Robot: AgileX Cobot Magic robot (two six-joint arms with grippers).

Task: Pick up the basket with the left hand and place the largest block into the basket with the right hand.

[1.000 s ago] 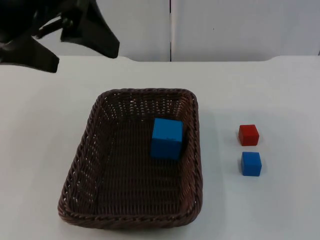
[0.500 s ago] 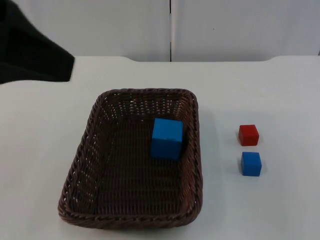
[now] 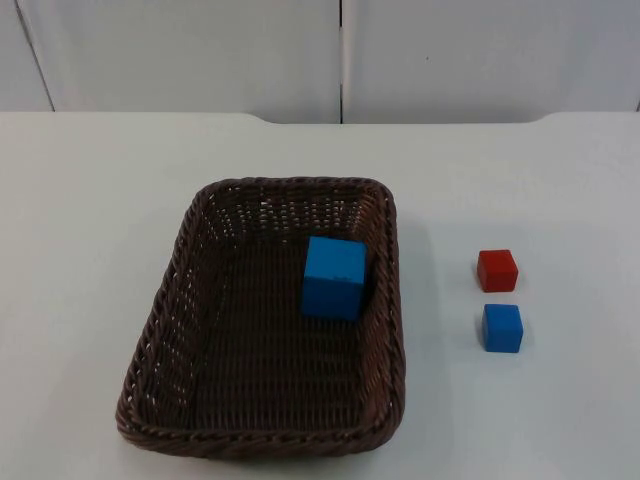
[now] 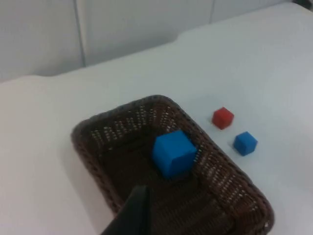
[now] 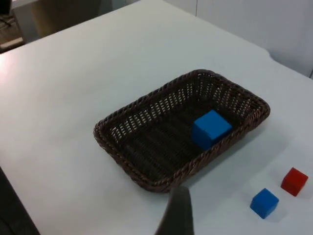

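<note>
Large blue cube (image 3: 334, 277) inside woven wicker basket (image 3: 170, 330); fingers' state cannot tell.

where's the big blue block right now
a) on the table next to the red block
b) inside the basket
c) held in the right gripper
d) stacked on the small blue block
b: the large blue block sits on the floor of the woven basket, near its right wall, no gripper touching it.

A lab-like test bench: a bare white table top (image 3: 100, 200) ending at a grey partition wall (image 3: 200, 50).
</note>
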